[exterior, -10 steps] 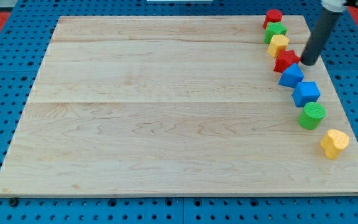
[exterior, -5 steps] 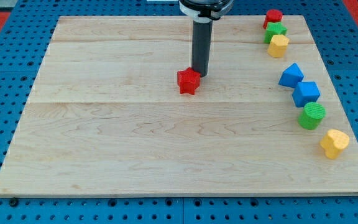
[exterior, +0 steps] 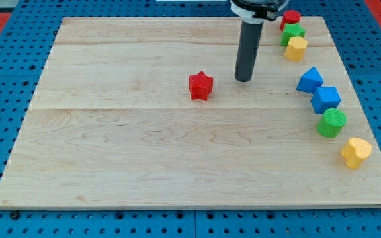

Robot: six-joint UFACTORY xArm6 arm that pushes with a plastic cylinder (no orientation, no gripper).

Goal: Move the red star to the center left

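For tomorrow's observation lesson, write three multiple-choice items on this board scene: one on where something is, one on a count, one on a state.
1. Where is the red star?
A. near the board's middle
B. at the view's bottom left corner
C. in the row of blocks at the view's right

2. How many blue blocks are there?
A. none
B. two
C. four

3. How does my tip stand to the red star?
A. resting on top of it
B. pressed against its left side
C. apart from it, to its right

Answers:
1 A, it lies alone near the centre.
2 B, a blue triangle and a blue cube.
3 C, bare wood shows between them.
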